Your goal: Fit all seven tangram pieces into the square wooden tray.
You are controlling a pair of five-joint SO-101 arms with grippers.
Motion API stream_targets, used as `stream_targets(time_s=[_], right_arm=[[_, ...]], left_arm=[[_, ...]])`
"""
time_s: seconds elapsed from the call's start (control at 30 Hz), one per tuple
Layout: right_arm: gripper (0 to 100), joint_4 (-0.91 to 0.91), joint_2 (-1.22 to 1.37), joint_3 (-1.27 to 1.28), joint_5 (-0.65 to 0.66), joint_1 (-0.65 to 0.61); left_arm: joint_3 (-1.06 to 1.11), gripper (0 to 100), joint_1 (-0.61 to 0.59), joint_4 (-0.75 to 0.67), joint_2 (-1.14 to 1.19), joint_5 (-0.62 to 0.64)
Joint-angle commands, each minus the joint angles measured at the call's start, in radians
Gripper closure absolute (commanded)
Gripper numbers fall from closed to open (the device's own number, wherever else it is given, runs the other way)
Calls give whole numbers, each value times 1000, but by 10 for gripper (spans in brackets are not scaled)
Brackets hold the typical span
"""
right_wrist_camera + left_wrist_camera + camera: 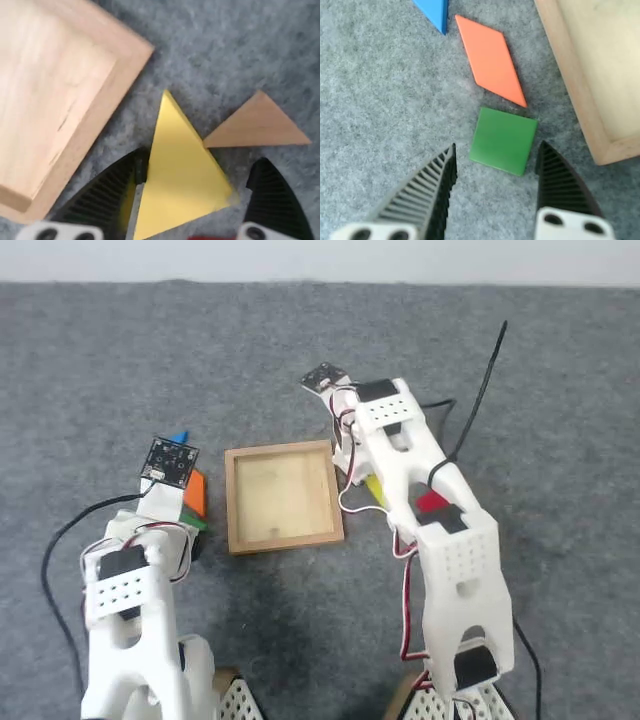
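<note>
Left gripper (pixel 497 146) gapes astride green square (pixel 503 141), right gripper (pixel 201 158) gapes astride yellow triangle (pixel 180 185), apparently lined up for pickup toward wooden tray (pixel 283 538).

Gray fuzzy mat (pixel 100 360) covers whole table, left to right, near to far. Looks soft, like carpet, with tiny light and dark specks. Far edge of mat runs straight across. Behind it, pale plain strip (pixel 300 260), whitish; cannot tell if wall or something else. Light soft and even, no bright spots. Faint dark shadow patches on mat at middle and near side. Mat looks darker along far edge.
</note>
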Motion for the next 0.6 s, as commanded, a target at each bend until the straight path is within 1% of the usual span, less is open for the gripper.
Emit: stream_targets(time_s=[0.0,0.07,0.17,0.23,0.33,0.57], right_arm=[[676,68,-10,-83,-66,27],[631,76,-8,-95,-103,38],[542,81,-1,-97,-110,42],[523,85,2,-97,-110,35],[558,84,2,-97,-110,33],[725,84,2,-92,-118,38]], left_arm=[[-5,750,-3,3,-31,-14],[-5,750,-3,3,-31,-14],[-5,750,-3,3,-31,-11],[-5,750,-3,3,-31,-11],[-5,750,-3,3,-31,-11],[-5,750,-3,3,-31,-12]])
